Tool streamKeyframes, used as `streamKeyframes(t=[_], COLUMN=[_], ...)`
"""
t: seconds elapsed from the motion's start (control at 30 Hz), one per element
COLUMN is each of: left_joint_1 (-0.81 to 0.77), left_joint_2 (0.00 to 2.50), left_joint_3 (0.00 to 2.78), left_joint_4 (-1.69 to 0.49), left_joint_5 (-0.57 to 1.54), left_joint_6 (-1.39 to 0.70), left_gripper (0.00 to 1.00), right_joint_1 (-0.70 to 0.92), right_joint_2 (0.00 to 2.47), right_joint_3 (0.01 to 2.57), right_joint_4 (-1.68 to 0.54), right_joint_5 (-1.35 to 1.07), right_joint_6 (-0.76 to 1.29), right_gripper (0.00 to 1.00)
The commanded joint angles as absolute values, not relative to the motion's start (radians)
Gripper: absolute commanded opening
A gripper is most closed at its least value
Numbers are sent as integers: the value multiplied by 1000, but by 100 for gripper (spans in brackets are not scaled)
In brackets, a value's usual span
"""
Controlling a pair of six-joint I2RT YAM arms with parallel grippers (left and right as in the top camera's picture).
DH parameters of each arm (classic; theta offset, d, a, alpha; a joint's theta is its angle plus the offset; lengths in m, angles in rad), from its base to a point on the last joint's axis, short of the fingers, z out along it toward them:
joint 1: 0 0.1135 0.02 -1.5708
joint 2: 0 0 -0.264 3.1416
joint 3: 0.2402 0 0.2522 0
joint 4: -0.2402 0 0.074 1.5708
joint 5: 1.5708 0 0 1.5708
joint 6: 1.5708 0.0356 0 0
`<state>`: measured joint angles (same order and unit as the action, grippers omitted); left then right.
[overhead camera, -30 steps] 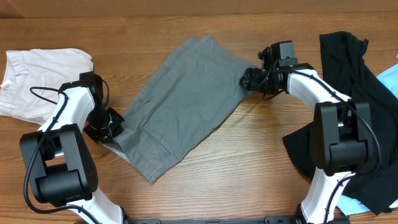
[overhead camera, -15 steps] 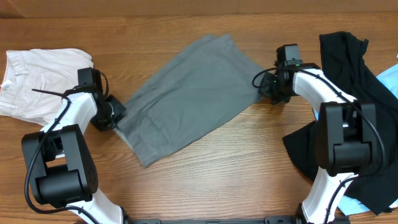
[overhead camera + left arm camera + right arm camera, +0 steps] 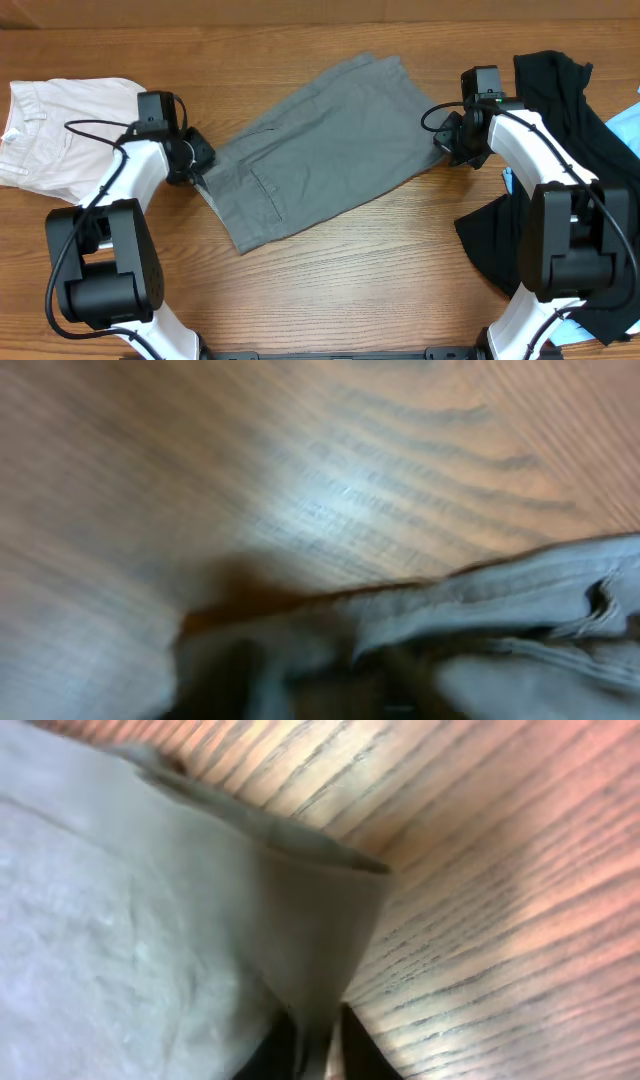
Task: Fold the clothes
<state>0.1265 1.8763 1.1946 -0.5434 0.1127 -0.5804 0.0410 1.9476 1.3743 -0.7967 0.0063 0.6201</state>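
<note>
Overhead, grey shorts (image 3: pixel 320 150) shifted rightward, stretched flatter

Garments, at least four: one pair of grey shorts (image 3: pixel 320 150), one pair of white shorts (image 3: pixel 60 130), one black garment (image 3: pixel 570 100), at least one pale blue garment. Pale blue fabric (image 3: pixel 628 130) shows in at least three patches beside the black garment; whether it is one piece or two cannot be told. Robot arms, two, each with one gripper: left gripper (image 3: pixel 195 160), right gripper (image 3: pixel 450 140); wooden table (image 3: pixel 380 270), one.
</note>
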Motion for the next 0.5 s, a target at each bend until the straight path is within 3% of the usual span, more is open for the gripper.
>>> streamKeyframes(t=[0.0,0.03,0.07,0.27,0.47], left_joint_1=[173,188,202,262,190], left_joint_2=[1889,1889,1889,1889,1890], left_joint_3=[1299,1324,1346,1425,1330], left_joint_4=[-680,-739,-795,-1096,-986], left_joint_5=[116,115,117,258,334], left_joint_6=[-571,-571,-572,-561,-423], left_gripper=[93,100,100,100,100], right_joint_1=[38,34,29,-7,-7], right_joint_2=[1919,1918,1915,1868,1805], right_joint_3=[1382,1384,1386,1396,1396], right_joint_4=[-768,-765,-765,-789,-821], right_joint_5=[33,40,44,50,21], right_joint_6=[575,561,544,496,470], right_gripper=[50,65,70,71,71])
